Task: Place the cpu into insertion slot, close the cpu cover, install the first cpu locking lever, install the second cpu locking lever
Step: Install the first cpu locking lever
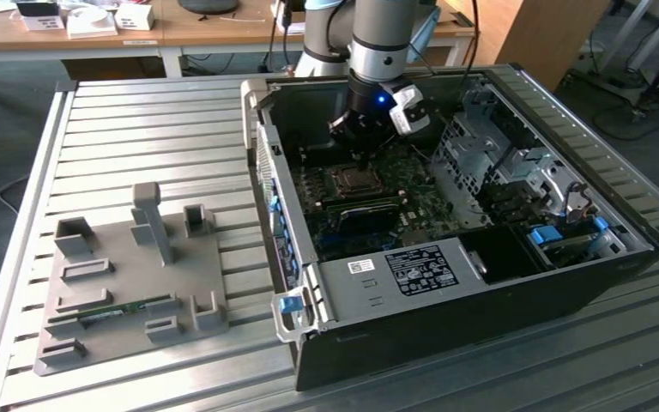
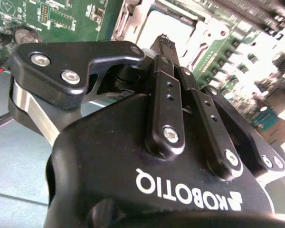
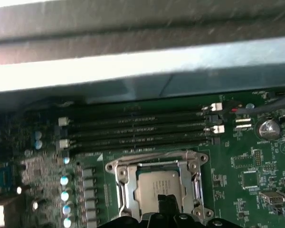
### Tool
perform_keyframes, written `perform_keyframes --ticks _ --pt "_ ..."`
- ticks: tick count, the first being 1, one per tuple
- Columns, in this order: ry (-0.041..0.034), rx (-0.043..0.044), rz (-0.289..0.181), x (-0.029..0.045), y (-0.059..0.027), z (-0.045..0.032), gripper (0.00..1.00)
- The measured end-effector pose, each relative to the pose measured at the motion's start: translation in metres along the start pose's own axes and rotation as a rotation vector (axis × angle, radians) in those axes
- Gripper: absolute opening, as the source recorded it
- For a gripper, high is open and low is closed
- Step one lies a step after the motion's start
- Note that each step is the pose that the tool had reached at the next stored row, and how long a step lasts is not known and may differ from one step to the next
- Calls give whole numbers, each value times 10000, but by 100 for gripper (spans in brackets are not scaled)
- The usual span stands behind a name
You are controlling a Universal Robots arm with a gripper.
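The cpu (image 3: 149, 183) lies in the insertion slot (image 1: 356, 178) on the green motherboard, its dull grey top showing through the window of the cpu cover (image 3: 122, 183). The cover lies flat around it. My gripper (image 3: 164, 203) hangs straight over the socket, its dark tip in front of the chip's near edge. In the second wrist view the gripper (image 2: 165, 42) has its two black fingers (image 2: 167, 95) pressed together, shut, with nothing seen between them. In the exterior view the gripper (image 1: 360, 153) reaches down into the open computer case, just above the socket.
Long black memory slots (image 3: 137, 128) run beside the socket, with the case wall (image 3: 133, 61) beyond them. A coin battery (image 3: 269, 128) sits off to one side. A metal drive cage (image 1: 501, 163) stands at the exterior view's right. A grey fixture plate (image 1: 135, 275) lies at its left.
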State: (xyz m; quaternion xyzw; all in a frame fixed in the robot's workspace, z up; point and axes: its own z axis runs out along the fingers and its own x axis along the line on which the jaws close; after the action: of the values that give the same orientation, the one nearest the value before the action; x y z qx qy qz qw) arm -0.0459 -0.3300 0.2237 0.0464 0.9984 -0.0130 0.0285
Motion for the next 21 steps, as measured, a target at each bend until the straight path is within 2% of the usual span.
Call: perform_keyframes --ticks 1,6,9,21 --pt "-3 30 -41 0 0 0 11" --pt "-3 34 -42 0 0 0 11" --pt "7 -38 -40 1 0 5 11" --pt "22 -78 -46 1 0 7 11"
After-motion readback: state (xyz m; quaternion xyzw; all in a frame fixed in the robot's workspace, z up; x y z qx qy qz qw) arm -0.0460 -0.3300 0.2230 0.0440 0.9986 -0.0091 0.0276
